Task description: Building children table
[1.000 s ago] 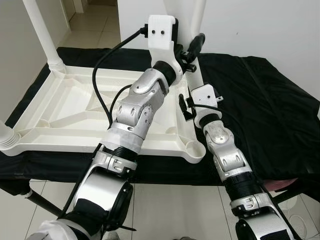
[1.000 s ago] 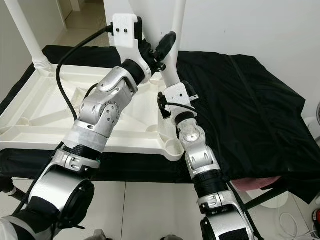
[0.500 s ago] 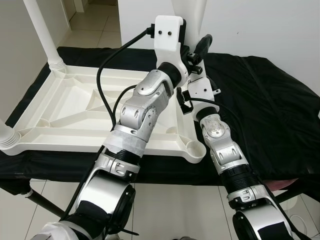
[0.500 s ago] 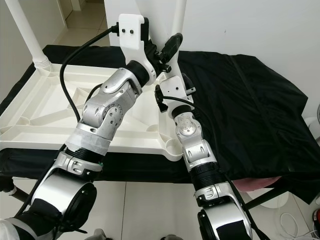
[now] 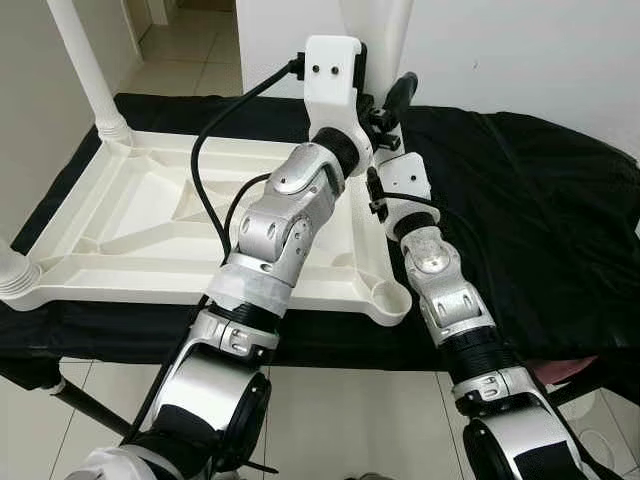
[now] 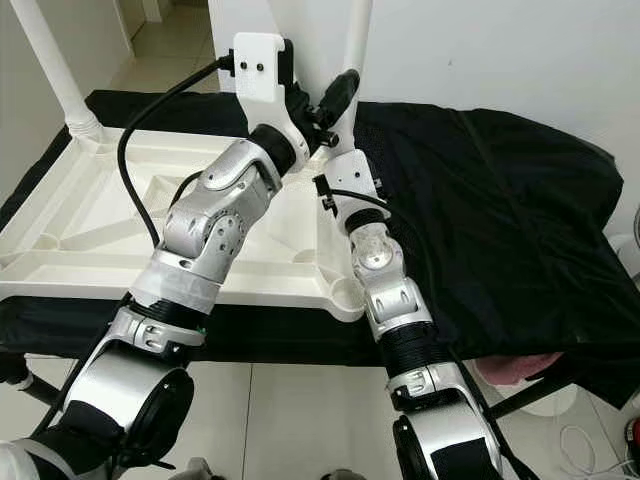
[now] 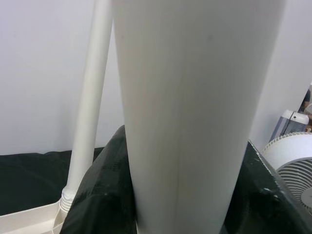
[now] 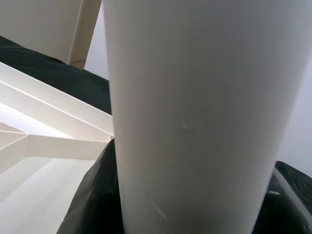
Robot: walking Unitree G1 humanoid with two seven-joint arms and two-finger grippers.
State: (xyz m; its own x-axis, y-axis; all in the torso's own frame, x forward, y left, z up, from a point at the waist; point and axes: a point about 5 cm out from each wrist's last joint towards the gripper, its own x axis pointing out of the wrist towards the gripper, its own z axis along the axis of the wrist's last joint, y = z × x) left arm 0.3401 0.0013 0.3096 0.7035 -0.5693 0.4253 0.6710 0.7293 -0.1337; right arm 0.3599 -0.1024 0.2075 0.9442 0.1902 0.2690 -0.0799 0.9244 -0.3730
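The table top [image 5: 150, 215] is a white plastic panel lying upside down on a black cloth [image 5: 540, 200], with its ribbed underside facing up. Diagonal ribs cross the panel, and a round open socket [image 5: 388, 297] sits at its corner at 5 o'clock. Three white legs stand upright in the other corners. One leg [image 5: 88, 70] rises at 11 o'clock, a leg base [image 5: 12, 268] shows at 9 o'clock, and another leg stands at 1 o'clock, in the far right corner of the panel.

Both arms reach forward and upward to a fourth leg. The left gripper [image 5: 385, 105] is raised higher, with the white camera block on its wrist just left of the leg and one black finger [image 5: 398, 95] lying across the leg's front. The right gripper [image 6: 335, 135] meets the same leg lower down, close to the socket. Both wrist views show the white tube between dark finger edges at very close range. Both sets of fingers appear to be clamped around the leg, though contact itself is hidden.

A white fan [image 7: 292, 158] stands to the right of the cloth.
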